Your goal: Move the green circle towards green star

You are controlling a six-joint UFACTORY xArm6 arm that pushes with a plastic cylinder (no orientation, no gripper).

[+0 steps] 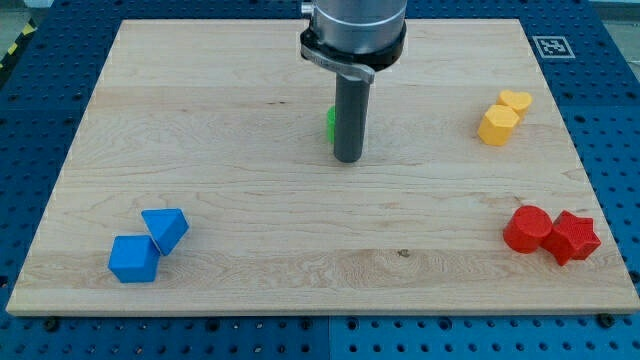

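Observation:
My tip (348, 158) rests on the wooden board near its middle, a little toward the view's top. Just behind the rod, on its left side, a sliver of a green block (329, 122) shows. The rod hides most of it, so I cannot tell its shape or whether it is the green circle or the green star. No second green block shows anywhere in the view. The tip appears to sit just in front of this green block, touching or nearly touching it.
A blue cube (134, 259) and a blue triangular block (166, 228) lie together at the bottom left. A yellow hexagon (498, 125) and a yellow heart (516, 101) sit at the upper right. A red cylinder (527, 229) and a red star-like block (573, 237) sit at the lower right.

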